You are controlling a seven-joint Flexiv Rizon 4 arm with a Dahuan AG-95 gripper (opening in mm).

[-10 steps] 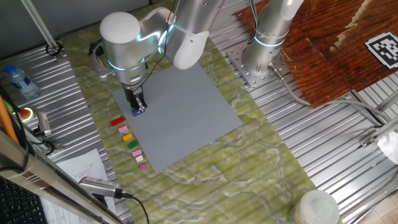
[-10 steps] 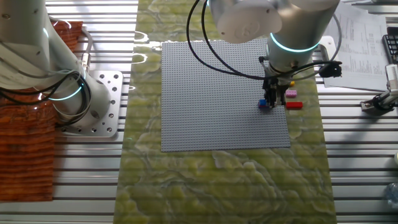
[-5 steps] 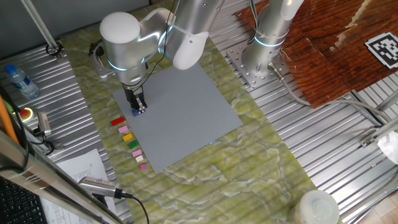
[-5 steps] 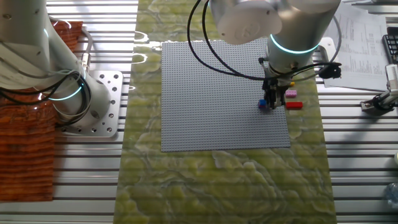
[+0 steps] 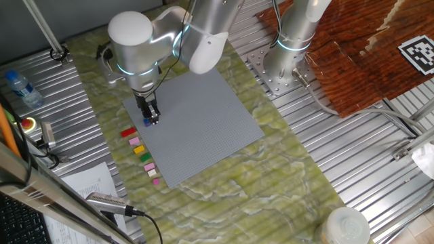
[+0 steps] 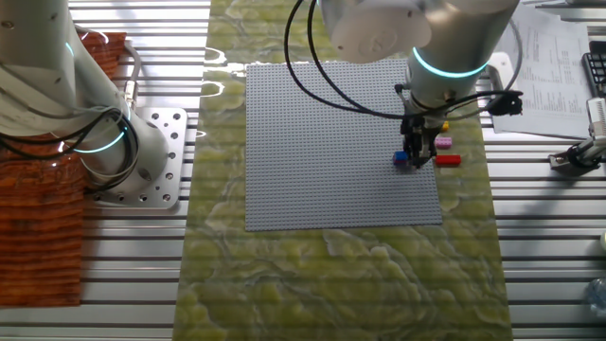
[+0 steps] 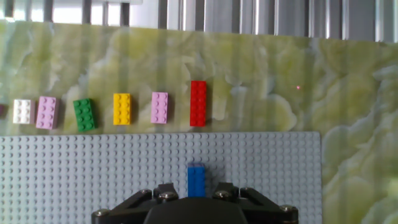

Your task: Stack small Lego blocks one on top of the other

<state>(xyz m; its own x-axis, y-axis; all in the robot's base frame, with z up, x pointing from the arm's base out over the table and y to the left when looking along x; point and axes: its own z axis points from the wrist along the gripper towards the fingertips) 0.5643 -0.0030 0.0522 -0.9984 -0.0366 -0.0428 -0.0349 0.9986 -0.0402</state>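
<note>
A small blue Lego block (image 7: 196, 180) stands on the grey baseplate (image 7: 93, 168) near its edge, also seen in one fixed view (image 5: 148, 123) and the other fixed view (image 6: 401, 159). My gripper (image 5: 151, 118) (image 6: 418, 154) hangs right over it. In the hand view the block shows between my two fingers (image 7: 165, 188), with a gap on each side. A red block (image 7: 198, 102) (image 5: 128, 133) (image 6: 448, 160) lies on the green mat just beyond the plate's edge, apart from the blue one.
Beside the red block lie a pink (image 7: 159, 107), yellow (image 7: 122, 109), green (image 7: 84, 115), pink (image 7: 48, 112) and white (image 7: 22, 111) block in a row on the mat (image 7: 261, 87). A second arm's base (image 5: 288, 61) stands past the plate.
My gripper has shifted very slightly up from the baseplate. The blue block stays in place on the plate.
</note>
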